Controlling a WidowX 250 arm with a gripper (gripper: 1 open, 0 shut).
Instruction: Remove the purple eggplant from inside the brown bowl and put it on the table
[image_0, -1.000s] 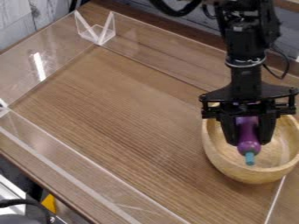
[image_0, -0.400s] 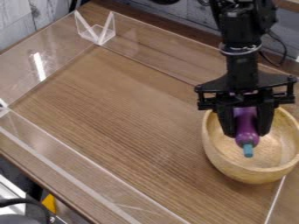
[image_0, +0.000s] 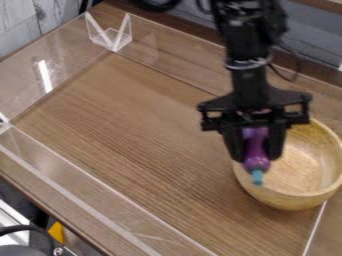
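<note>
Clear bracket (image_0: 110, 30) (top left), black cable (image_0: 27, 240).

One eggplant (image_0: 257, 153), one bowl (image_0: 315, 182).

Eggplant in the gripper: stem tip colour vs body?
Stem tip teal, body purple; shows in the camera view.

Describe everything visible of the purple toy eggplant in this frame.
The toy eggplant is small, elongated and glossy purple, plastic-looking, with a teal-green stem tip pointing down toward the camera. It hangs roughly upright, its upper part hidden by the dark tool, whose jaws are closed on it. In the picture it overlaps the left rim of the wooden bowl; whether it touches the bowl is unclear. The image is slightly blurred.
</note>
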